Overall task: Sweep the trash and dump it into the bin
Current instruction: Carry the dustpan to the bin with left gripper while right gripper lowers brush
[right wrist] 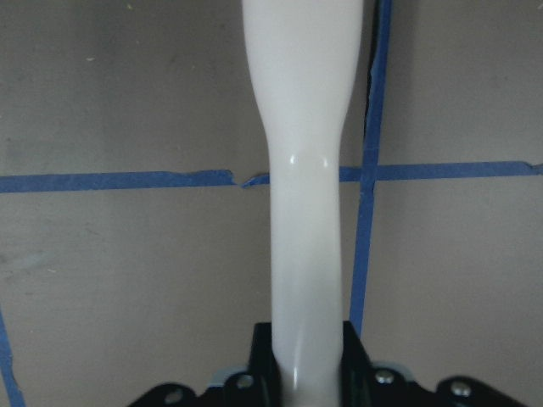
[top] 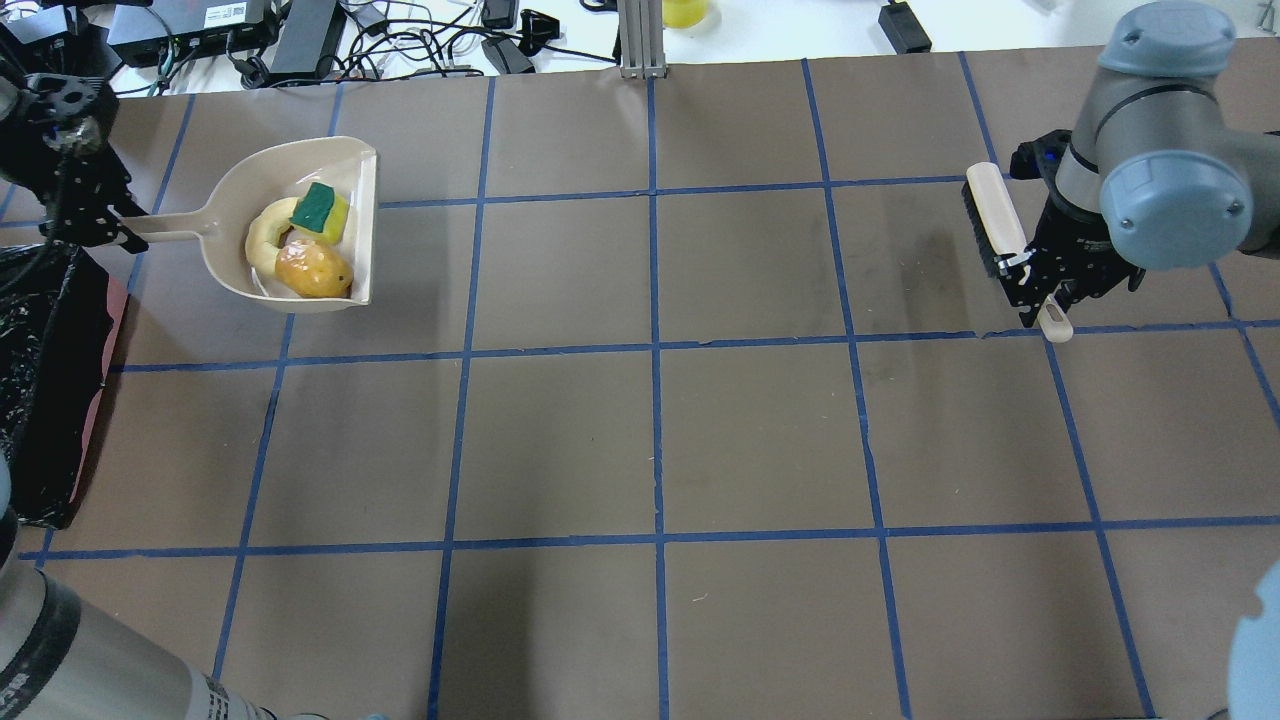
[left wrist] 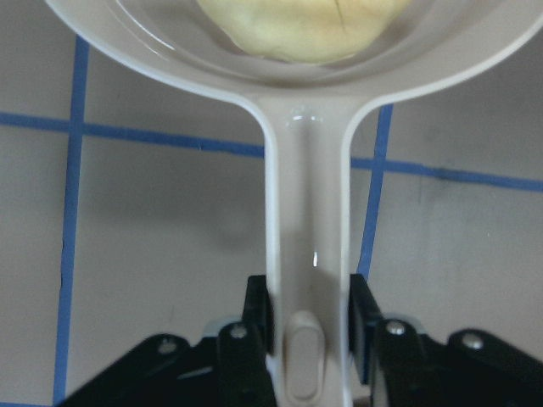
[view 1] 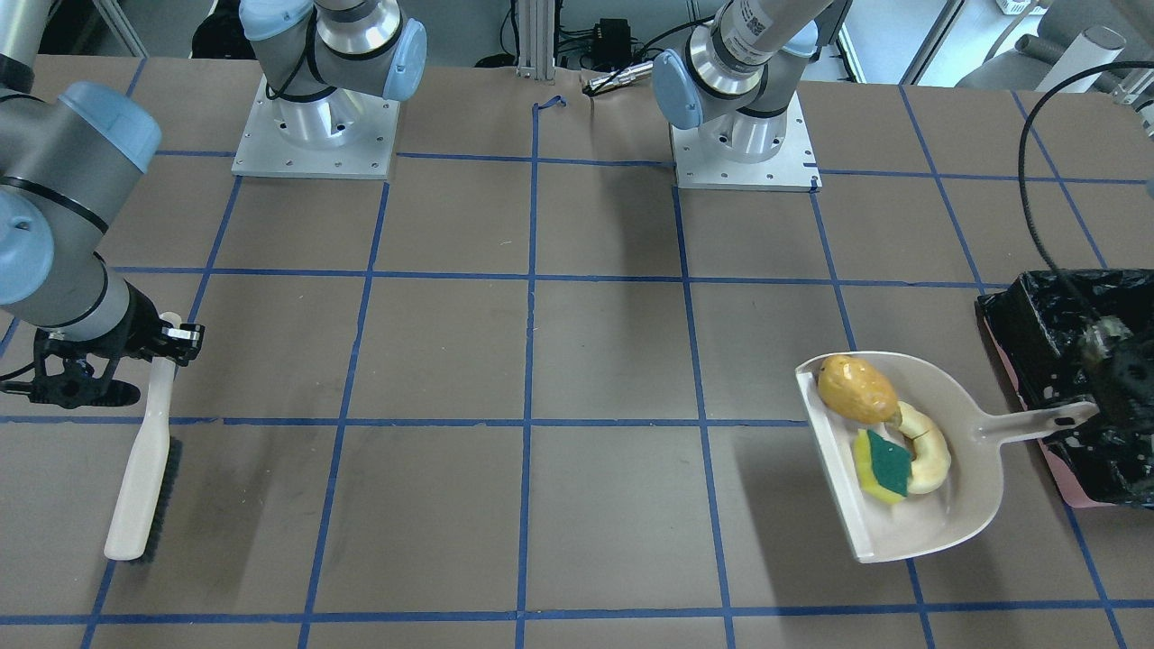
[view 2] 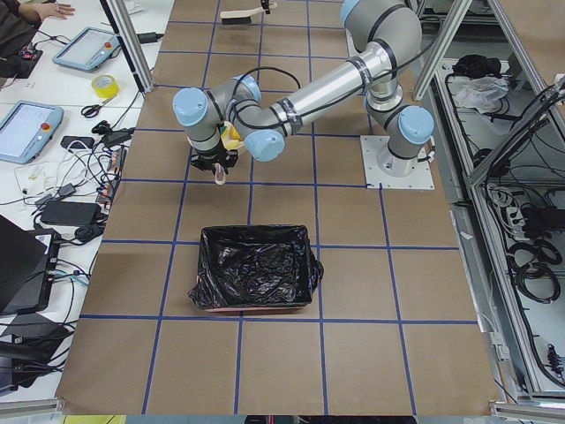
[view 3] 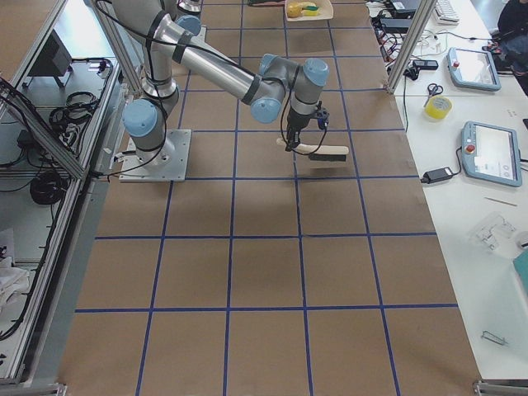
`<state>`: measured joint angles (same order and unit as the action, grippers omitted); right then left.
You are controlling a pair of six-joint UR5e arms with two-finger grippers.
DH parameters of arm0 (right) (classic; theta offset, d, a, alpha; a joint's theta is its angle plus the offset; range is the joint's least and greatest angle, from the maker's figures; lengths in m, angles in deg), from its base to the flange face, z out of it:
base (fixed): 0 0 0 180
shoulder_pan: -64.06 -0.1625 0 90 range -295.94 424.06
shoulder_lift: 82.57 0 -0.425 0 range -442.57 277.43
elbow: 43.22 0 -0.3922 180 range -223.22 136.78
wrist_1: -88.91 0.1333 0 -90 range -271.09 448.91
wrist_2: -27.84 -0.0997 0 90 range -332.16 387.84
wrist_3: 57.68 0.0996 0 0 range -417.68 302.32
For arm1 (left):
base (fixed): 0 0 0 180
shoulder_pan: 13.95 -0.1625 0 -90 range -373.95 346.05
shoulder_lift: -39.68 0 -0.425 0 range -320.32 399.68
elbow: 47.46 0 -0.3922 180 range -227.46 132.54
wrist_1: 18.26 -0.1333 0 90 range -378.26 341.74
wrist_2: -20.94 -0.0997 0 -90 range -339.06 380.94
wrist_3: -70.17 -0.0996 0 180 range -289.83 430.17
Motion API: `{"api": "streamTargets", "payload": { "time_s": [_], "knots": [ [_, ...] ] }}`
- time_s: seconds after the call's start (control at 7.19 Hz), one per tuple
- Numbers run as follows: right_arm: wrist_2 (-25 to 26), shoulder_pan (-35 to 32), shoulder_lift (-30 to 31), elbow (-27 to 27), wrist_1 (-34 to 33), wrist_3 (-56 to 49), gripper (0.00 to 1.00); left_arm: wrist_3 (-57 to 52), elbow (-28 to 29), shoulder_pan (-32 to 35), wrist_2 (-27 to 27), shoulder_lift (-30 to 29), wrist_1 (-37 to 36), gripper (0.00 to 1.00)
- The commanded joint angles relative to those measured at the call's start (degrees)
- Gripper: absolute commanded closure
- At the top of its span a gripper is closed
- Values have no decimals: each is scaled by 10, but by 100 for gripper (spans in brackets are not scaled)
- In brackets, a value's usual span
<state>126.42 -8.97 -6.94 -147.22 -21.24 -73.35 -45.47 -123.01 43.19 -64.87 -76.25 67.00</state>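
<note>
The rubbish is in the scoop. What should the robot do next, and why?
Probably carry the beige dustpan over the black-lined pink bin: the left gripper grips its handle, and the green-yellow sponge, golden potato lump and cream crescent lie inside.

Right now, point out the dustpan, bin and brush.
dustpan (view 1: 1028,425), exterior front-facing view, on its handle
bin (view 2: 256,265), exterior left view, on the black liner inside
brush (view 1: 142,469), exterior front-facing view, on its beige back

Wears pale blue caps (view 1: 108,122) on silver-grey tubes (view 2: 318,87). Ends in a black left pincer (left wrist: 310,314) and right pincer (right wrist: 307,352).
</note>
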Motion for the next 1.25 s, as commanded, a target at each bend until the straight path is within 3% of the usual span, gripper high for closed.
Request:
{"api": "streamTargets", "payload": {
  "time_s": [0.0,0.28,0.56,1.11],
  "knots": [
    [-8,17,-4,-6,-7,-15,100,-96,75,-91,-1,-12,75,100],
    [-4,17,-19,-6,-37,-61,100,-191,174,-155,-6,-40,156,100],
    [-2,19,-32,-5,-43,-50,100,-298,210,-182,-9,-67,142,100],
    [-8,46,-38,-3,-44,-51,100,-406,260,-210,-45,-114,78,100]
  ]
}}
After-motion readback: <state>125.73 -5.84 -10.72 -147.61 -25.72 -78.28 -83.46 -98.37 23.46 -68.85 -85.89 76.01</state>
